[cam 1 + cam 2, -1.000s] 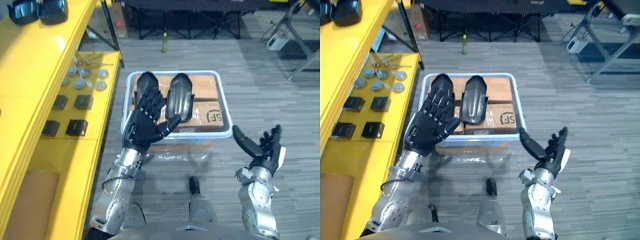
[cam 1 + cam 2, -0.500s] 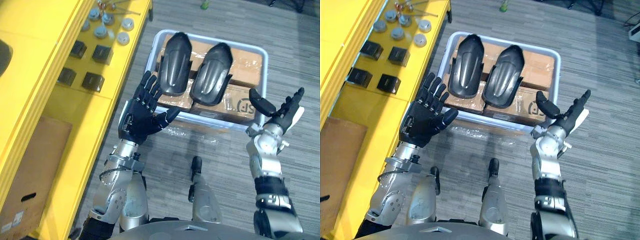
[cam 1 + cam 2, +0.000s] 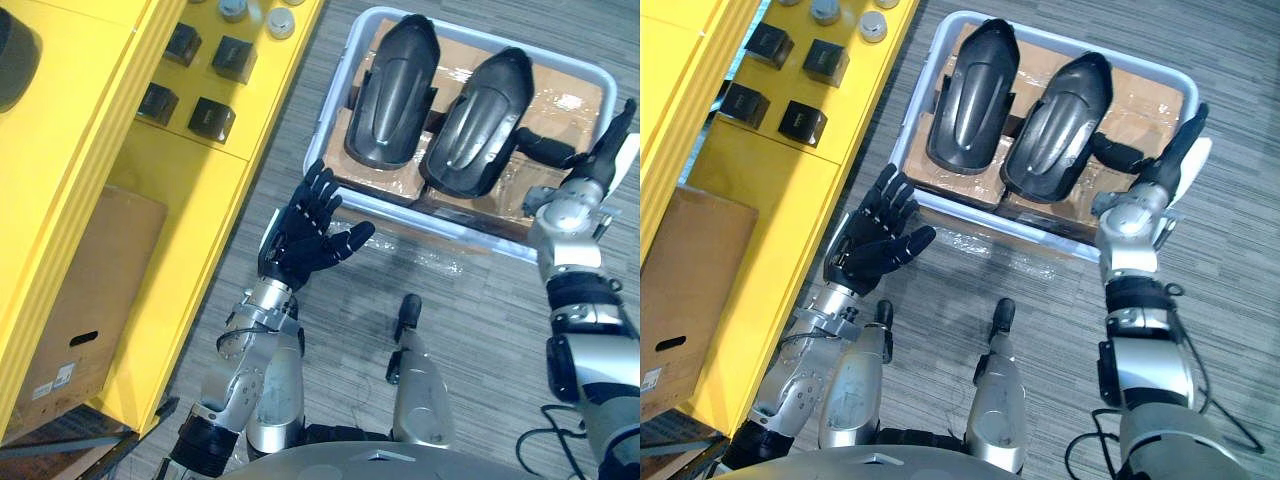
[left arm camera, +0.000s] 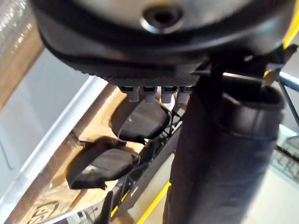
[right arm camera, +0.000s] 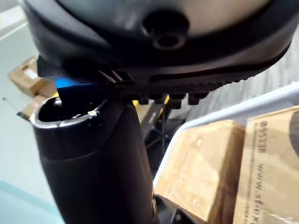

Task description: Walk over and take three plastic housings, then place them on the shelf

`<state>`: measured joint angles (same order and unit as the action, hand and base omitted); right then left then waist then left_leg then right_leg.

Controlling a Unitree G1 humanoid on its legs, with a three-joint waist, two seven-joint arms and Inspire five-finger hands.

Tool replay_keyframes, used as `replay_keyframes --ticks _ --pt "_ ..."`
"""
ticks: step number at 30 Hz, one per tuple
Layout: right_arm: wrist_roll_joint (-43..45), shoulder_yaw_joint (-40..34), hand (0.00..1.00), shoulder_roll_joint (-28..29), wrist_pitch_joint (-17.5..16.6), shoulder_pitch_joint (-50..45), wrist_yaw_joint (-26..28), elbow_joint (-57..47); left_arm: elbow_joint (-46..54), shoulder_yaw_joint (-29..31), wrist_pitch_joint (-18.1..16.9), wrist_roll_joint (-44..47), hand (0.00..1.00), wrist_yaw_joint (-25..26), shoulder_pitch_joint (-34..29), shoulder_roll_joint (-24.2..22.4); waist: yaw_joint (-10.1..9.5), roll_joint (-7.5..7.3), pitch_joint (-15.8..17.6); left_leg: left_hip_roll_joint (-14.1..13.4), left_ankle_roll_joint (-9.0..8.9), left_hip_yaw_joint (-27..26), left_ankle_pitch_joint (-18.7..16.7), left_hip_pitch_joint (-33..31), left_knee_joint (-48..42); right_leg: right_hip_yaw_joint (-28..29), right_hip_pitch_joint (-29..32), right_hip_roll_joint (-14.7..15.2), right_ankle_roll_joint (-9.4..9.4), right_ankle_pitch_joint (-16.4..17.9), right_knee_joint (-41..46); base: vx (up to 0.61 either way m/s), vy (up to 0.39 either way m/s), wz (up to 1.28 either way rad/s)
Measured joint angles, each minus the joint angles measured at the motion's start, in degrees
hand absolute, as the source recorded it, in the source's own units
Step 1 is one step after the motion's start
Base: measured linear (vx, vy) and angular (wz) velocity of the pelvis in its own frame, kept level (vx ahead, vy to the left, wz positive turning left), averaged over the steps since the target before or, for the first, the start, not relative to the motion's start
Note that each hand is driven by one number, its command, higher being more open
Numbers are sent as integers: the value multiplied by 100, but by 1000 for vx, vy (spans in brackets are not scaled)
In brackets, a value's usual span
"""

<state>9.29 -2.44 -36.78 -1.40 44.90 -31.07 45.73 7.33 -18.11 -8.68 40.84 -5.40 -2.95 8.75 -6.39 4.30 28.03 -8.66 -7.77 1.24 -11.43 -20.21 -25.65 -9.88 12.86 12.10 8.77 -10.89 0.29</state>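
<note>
Left eye view, nearest: left hand raised palm-up above the floor, just near of the bin's near left corner; fingers released and spread, holding nothing.
Near left: brown cardboard carton on the low level of the yellow shelf.
Right side: right hand over the bin's near right corner; fingers straight and released, grasping nothing; thumb pointing left, its tip just beside the right housing.
Bin: pale plastic bin on the floor, right of the shelf, packed with taped cardboard boxes.
Housings: two black plastic housings lie side by side on those boxes, left housing and right housing, each lengthwise near to far.
Farther left: four black blocks paired on the shelf's low level; grey discs beyond them.
</note>
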Motion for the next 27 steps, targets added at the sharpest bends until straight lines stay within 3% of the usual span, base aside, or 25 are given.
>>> replay_keyframes --ticks 5,9,15,16,24,27 --pt "-2 424 100 -448 127 468 253 428 -697 130 -129 199 100 197 -67 11 -129 83 47 19 -12 101 122 -141 21 -112 111 16 -11 10 83 -52 2 9" --pt "-10 609 100 -614 591 642 514 675 -794 293 -198 174 100 231 -227 21 -151 186 94 32 -43 220 258 -143 149 -248 155 32 -57 97 256 -52 -9 14" --pt "-212 661 100 -619 1031 646 1162 1011 -756 306 -270 384 100 25 -377 5 -126 215 103 31 -76 241 406 -138 307 -268 220 34 -61 99 283 -18 -7 2" --pt "-224 674 0 -622 1146 646 1316 1044 -692 277 -263 602 100 -60 -408 7 -116 215 103 31 -76 242 408 -133 306 -268 220 34 -62 99 295 0 0 0" --pt "-1134 986 0 -1061 1650 640 2342 1217 -443 457 -250 1771 100 -245 -439 14 -131 209 106 24 -100 315 549 29 500 -351 98 34 -108 129 367 -13 -4 5" --pt "-1346 990 0 -1084 1788 623 2319 1261 -444 603 -250 1895 100 -253 -456 26 -132 186 100 7 -133 338 713 218 823 -412 32 26 -157 162 366 -23 -43 9"
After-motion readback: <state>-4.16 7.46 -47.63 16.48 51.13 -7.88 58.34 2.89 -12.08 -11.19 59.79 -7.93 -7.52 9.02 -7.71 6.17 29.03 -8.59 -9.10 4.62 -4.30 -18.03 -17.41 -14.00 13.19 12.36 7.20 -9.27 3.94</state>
